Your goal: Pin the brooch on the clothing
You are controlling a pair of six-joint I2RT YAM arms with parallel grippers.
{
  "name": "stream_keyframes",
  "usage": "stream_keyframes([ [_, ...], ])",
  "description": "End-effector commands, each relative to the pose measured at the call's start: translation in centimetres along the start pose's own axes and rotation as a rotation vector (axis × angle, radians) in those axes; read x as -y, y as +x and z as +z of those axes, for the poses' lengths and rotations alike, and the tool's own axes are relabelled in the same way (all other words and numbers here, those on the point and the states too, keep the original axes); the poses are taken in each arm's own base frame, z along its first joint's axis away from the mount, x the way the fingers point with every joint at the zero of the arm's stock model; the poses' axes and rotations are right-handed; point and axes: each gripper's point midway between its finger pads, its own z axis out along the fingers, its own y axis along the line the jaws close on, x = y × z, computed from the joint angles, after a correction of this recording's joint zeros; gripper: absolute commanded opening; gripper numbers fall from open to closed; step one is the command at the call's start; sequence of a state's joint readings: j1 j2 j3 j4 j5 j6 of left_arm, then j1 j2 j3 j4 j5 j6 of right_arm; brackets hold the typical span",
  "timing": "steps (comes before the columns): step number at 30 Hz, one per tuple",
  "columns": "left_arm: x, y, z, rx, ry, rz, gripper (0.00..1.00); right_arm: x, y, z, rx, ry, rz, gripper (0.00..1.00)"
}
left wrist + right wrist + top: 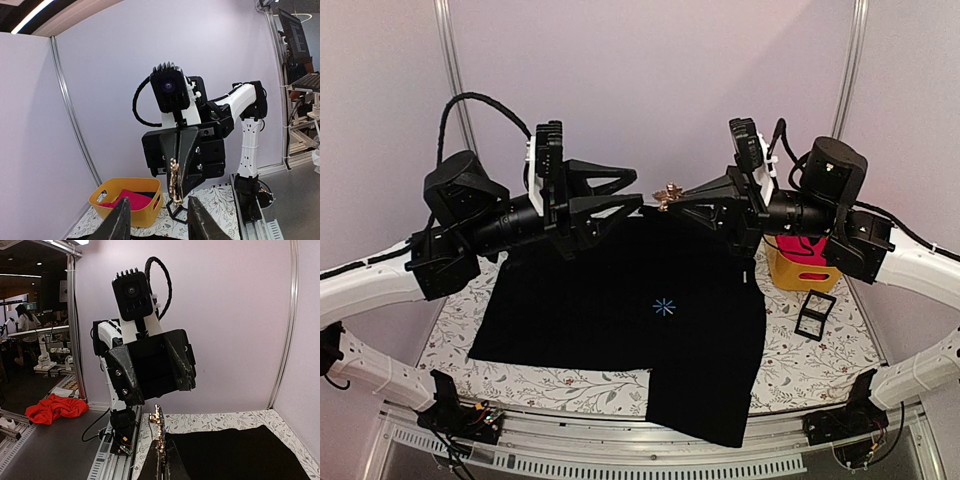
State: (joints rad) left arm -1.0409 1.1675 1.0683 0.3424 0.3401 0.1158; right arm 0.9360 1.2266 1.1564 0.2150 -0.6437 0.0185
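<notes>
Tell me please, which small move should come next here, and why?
Probably ease the left tool forward around the brooch. The right tool is shut on it in the air, off the shirt, and the left tool is open and faces it closely, so a second grip to open the pin seems likely.

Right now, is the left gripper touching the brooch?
Apart. Top view shows a gap between the open left gripper and the brooch, which the right gripper pinches.
</notes>
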Motion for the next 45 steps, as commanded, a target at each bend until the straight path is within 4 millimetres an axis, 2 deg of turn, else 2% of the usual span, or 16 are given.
stream_keyframes([
  [1,0.5,-0.4,1.0,0.005,0.028,-0.045,0.39,-0.2,0.8,0.4,-0.022,-0.019,0.011,0.0],
  [4,0.9,-0.4,1.6,0.005,0.048,-0.049,0.38,-0.1,1.0,0.4,-0.027,-0.014,0.013,0.0],
  [10,1.1,0.6,2.1,-0.046,0.054,-0.038,0.27,-0.1,0.9,0.3,-0.027,-0.013,0.013,0.0],
  [14,1.0,1.0,2.5,-0.062,0.053,-0.049,0.1,-0.1,1.0,0.3,-0.033,-0.012,0.018,0.0],
  [18,1.0,1.0,2.5,-0.063,0.055,-0.047,0.0,-0.1,1.1,0.3,-0.033,-0.013,0.018,0.0],
  [22,1.3,1.4,2.6,-0.081,0.068,-0.049,0.08,0.0,1.0,0.2,-0.031,-0.007,-0.008,0.0],
  [27,1.2,1.5,2.6,-0.087,0.065,-0.05,0.0,-0.1,0.9,0.3,-0.032,-0.011,-0.017,0.0],
  [32,1.1,1.4,2.4,-0.089,0.059,-0.032,0.0,0.0,1.1,0.3,-0.04,-0.005,-0.012,0.01],
  [33,0.9,1.4,2.4,-0.098,0.046,-0.024,0.0,0.3,1.3,0.3,-0.051,0.009,-0.006,0.09],
  [34,0.7,1.6,2.4,-0.113,0.034,-0.018,0.0,0.4,1.6,0.2,-0.066,0.022,0.001,0.25],
  [36,0.3,2.0,2.2,-0.153,0.016,0.005,0.0,0.9,2.1,-0.1,-0.106,0.059,0.0,0.47],
  [38,0.0,2.5,1.9,-0.198,0.003,0.023,0.0,1.4,3.0,-0.7,-0.17,0.104,-0.018,0.59],
  [42,-0.3,3.9,1.0,-0.309,-0.014,0.046,0.0,1.8,4.7,-2.4,-0.325,0.166,-0.058,0.66],
  [44,-0.2,4.9,0.7,-0.373,-0.005,0.053,0.0,2.0,4.7,-2.8,-0.374,0.182,-0.069,0.64],
  [45,-0.1,5.2,0.6,-0.397,0.002,0.056,0.0,2.3,4.6,-2.9,-0.396,0.193,-0.078,0.6],
])
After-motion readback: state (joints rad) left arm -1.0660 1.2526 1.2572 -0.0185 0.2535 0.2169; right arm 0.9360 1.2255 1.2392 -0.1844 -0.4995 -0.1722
